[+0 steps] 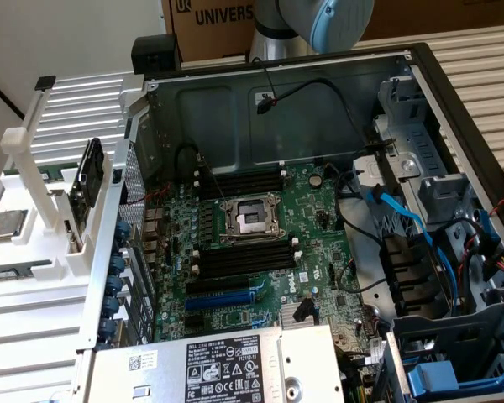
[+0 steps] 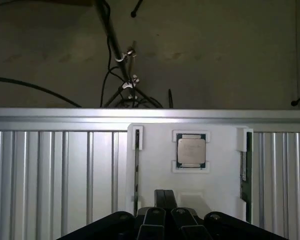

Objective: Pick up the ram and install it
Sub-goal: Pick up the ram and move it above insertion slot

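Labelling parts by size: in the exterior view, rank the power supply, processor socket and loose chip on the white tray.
1. Power supply: largest, though it is probably nearest the camera.
2. Processor socket.
3. Loose chip: smallest.

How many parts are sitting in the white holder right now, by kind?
ram: 1
processor chip: 1
black upright part: 1
Total: 3 in the white holder; what the other long slot holds cannot be told.
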{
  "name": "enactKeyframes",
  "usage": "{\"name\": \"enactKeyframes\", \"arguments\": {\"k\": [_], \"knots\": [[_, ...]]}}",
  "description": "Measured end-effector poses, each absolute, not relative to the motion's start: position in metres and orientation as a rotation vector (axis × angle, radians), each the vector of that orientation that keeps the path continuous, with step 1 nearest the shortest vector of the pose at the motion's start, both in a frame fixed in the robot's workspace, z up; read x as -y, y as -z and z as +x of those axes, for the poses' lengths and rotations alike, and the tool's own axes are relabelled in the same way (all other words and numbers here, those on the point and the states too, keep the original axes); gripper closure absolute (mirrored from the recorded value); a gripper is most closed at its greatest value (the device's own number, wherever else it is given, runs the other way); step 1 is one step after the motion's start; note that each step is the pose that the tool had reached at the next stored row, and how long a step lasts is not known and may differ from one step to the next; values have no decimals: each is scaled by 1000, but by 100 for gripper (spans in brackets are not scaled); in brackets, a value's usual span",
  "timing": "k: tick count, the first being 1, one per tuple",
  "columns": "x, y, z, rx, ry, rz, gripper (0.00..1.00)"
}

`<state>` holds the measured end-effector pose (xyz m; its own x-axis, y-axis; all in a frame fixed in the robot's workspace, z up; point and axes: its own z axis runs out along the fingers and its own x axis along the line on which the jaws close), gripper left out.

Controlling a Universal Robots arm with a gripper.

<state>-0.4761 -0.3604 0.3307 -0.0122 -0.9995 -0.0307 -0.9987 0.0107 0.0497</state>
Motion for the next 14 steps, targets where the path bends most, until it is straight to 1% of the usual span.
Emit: {"name": "enactKeyframes", "arguments": {"k": [4,5,8,14], "knots": [[360,-328,-476,2227,83,2202,90],[361,-322,-477,2232,71,2208,90],[363,-318,-477,2234,65,2211,90],[375,-309,-477,2230,57,2223,90]]}}
